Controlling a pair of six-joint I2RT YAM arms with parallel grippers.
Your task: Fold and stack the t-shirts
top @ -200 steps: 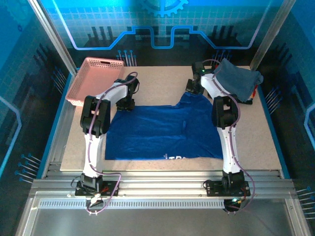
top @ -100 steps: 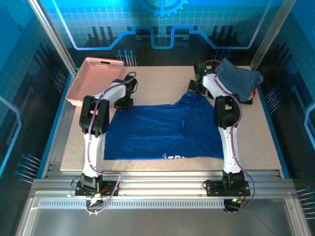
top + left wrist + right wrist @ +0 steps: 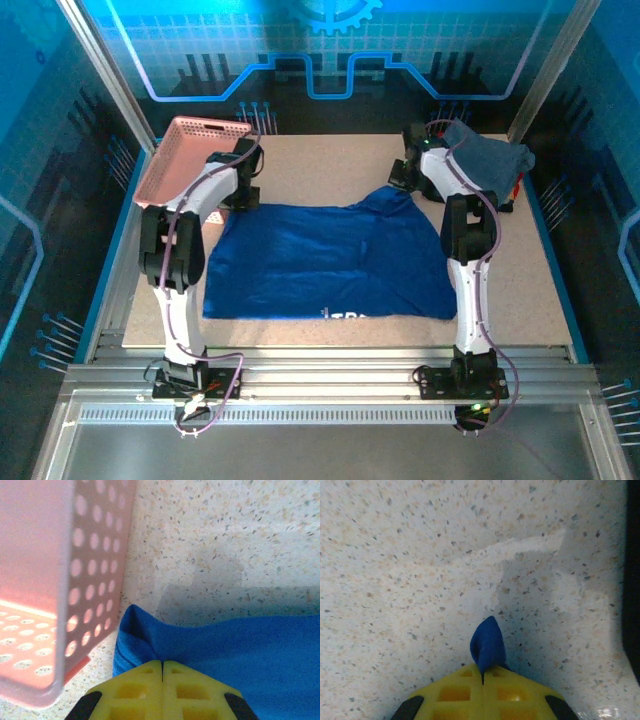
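Both grippers are clamped on the blue t-shirt (image 3: 330, 262). My left gripper (image 3: 162, 664) has its yellow fingers pressed together on the shirt's far-left corner (image 3: 225, 650), and cloth bunches up just ahead of the tips. The pink basket (image 3: 60, 580) is right beside that corner, its perforated wall close to the fold; I can't tell whether they touch. My right gripper (image 3: 482, 672) is also pinched together, with a small blue tip of the shirt (image 3: 487, 645) poking out between the pads over the bare speckled worktop (image 3: 420, 555).

From the top view, the left gripper (image 3: 240, 200) has moved left toward the basket (image 3: 190, 150) since a second ago, dragging its corner along. The right gripper (image 3: 402, 180) has shifted slightly toward the right edge. The shirt now lies wider and flatter across the middle of the worktop (image 3: 320, 170), with fewer creases. Its near-left corner and the white print at its near hem have slid left.

The grey t-shirt (image 3: 490, 160) sits unchanged in a heap at the far-right corner, near the right arm. The basket stays at the far-left corner.
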